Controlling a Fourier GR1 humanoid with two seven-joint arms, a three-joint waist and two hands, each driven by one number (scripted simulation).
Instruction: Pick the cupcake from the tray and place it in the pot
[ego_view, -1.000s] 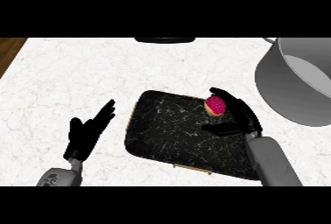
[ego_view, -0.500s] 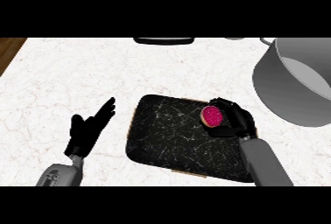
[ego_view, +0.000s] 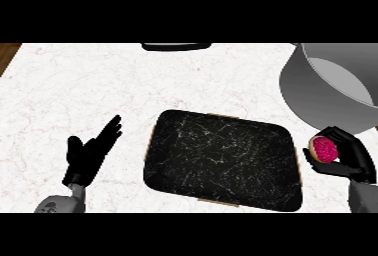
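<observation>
Cupcake (ego_view: 323, 148) is off the tray (ego_view: 221, 160), pink top showing, wrapped in the curled fingers and thumb of the right hand (ego_view: 345, 159) at about three o'clock in the head view. It sits just beside the tray's right edge and right under the near wall of the grey pot (ego_view: 325, 85), which fills the one-to-two o'clock corner. So the pick looks done and the carry is in hand. The next move, by my reading, calls for lifting up and over that tall rim toward one o'clock, then letting go inside; the rim is the thing to clear. Left hand (ego_view: 90, 156) rests at eight o'clock on the white counter (ego_view: 88, 80), fingers straight and relaxed, holding nothing. No brand, label or writing is readable anywhere.
</observation>
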